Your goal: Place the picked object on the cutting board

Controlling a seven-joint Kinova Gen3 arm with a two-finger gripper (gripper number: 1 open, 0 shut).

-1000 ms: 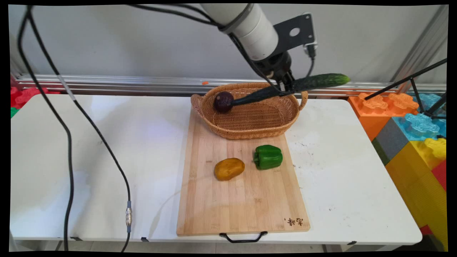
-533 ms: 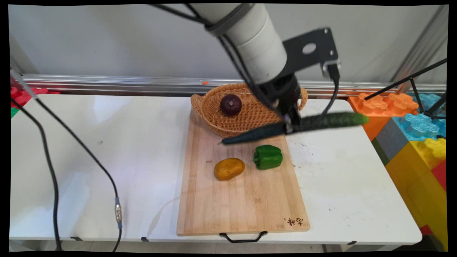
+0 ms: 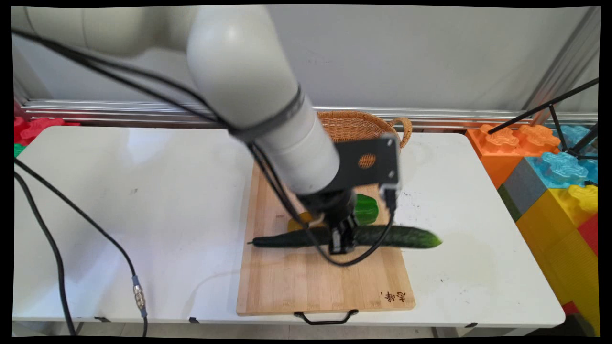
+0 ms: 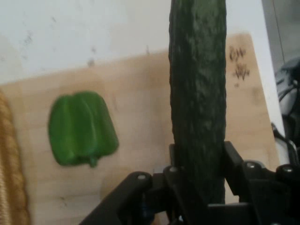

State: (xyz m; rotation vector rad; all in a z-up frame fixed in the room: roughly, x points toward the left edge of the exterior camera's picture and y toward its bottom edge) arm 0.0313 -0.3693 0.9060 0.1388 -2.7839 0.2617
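One cucumber (image 3: pixel 382 236) sits clamped in the tool (image 3: pixel 340 242) above the board (image 3: pixel 325 282), green pepper (image 4: pixel 82 129) beside it.

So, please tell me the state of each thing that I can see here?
gripper: shut on the cucumber
cucumber: held level, crosswise over the cutting board
green pepper: lying on the cutting board
cutting board: flat on the table
basket: upright, partly hidden by the arm

wall (image 3: pixel 430 52): grey | table (image 3: pixel 143 215): white (scuffed) | blocks (image 3: pixel 554 181): coloured, at table's right
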